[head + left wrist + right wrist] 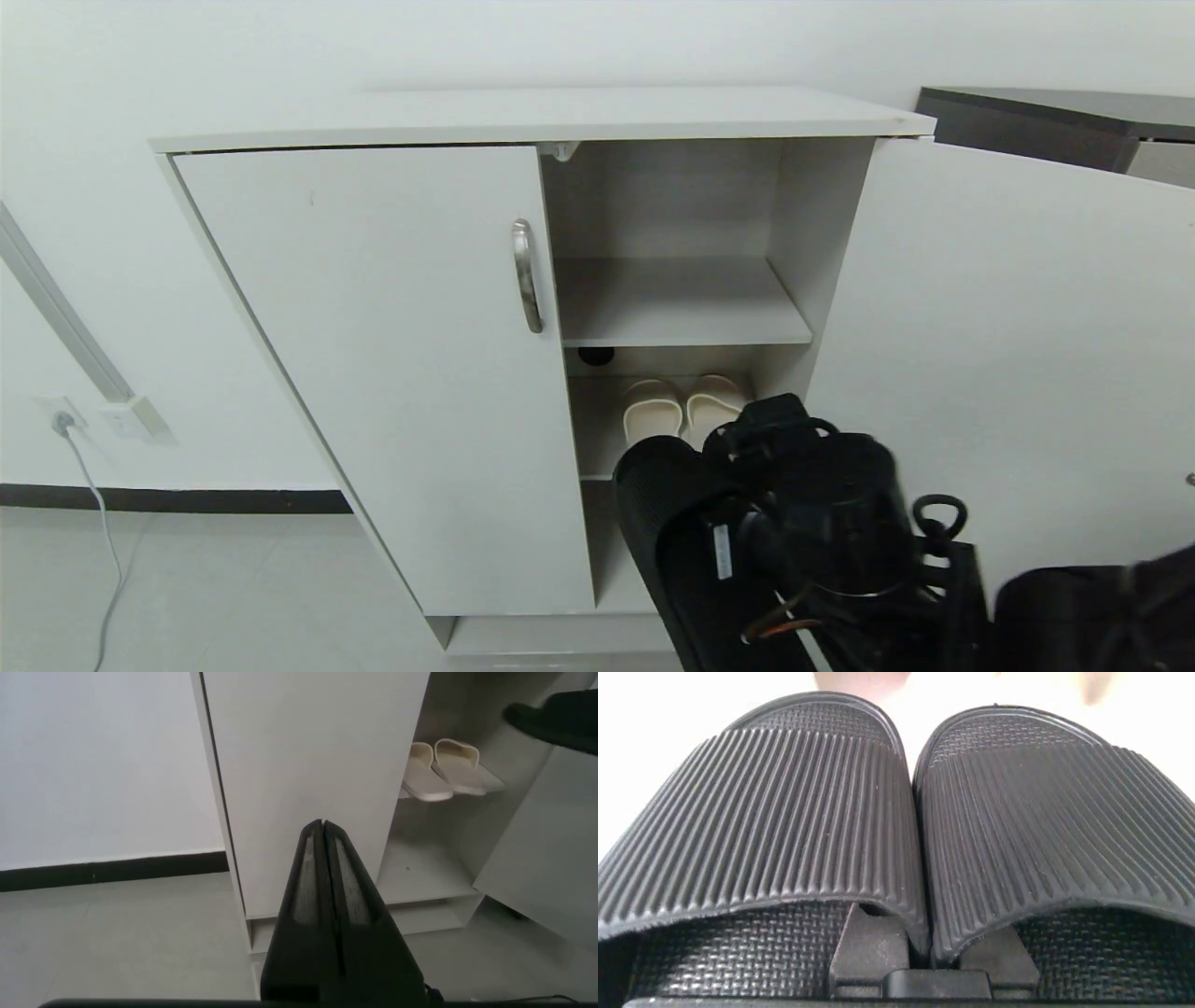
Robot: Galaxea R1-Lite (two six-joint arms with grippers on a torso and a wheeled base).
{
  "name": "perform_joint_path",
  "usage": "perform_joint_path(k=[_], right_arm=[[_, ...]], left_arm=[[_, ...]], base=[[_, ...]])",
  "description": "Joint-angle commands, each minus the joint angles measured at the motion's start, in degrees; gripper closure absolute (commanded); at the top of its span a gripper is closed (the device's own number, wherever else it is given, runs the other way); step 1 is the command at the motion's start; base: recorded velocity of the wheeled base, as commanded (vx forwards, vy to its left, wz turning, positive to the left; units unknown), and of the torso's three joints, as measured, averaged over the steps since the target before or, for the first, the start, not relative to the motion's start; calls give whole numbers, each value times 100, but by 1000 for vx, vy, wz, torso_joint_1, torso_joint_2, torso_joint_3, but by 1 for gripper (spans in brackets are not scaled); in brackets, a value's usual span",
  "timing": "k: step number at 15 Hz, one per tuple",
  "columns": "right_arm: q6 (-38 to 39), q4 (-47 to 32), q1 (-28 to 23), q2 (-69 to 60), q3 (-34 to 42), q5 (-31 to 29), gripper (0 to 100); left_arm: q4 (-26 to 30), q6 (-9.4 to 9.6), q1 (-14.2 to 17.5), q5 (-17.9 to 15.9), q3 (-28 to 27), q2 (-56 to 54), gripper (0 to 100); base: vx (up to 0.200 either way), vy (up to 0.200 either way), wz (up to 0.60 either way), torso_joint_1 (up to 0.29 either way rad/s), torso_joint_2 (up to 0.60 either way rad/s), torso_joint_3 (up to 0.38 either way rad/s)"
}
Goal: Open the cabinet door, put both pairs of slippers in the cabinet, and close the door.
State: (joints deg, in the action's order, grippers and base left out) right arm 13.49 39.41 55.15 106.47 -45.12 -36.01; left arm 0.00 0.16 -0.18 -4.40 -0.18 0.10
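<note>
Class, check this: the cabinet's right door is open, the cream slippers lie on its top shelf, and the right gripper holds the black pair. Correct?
No. The head view shows the cream slippers on the middle shelf, below the top shelf. The rest stands: the right door is open and the right gripper holds the black slippers.

Cabinet (541,112), standing on grey floor (187,597).
- Middle shelf (594,425): one pair of cream slippers (681,411), side by side, just beyond the right end effector (923,957).
- Upper shelf (681,303): above the end effector.
- Bottom shelf (420,873): below it.
</note>
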Motion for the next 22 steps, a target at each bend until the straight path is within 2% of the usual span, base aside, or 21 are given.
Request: perform_joint_path(k=[1, 4, 6, 9, 12, 22], right_arm=[[373, -364, 92, 1253, -1034, -662, 100], [883, -1841, -13, 1227, -2203, -1092, 100], [1032, -2887, -66, 1192, -3091, -1171, 100], [988, -3607, -66, 1130, -4102, -1497, 100], [839, -3845, -31, 981, -4479, -1593, 100], [734, -3792, -4, 902, -4383, -1602, 100]], left_arm=[[-9, 2, 1, 1, 1, -1, 100], [-9, 11, 1, 1, 1, -1, 100], [-9, 11, 1, 1, 1, -1, 100], [0, 11, 1, 1, 1, -1, 100], [0, 2, 1, 1, 1, -1, 100], [-9, 11, 1, 1, 1, -1, 100]], base=[[0, 0, 0, 0, 0, 0], [0, 0, 0, 0, 0, 0], [0, 0, 0, 0, 0, 0], [0, 0, 0, 0, 0, 0], [0, 0, 0, 0, 0, 0], [0, 0, 0, 0, 0, 0]])
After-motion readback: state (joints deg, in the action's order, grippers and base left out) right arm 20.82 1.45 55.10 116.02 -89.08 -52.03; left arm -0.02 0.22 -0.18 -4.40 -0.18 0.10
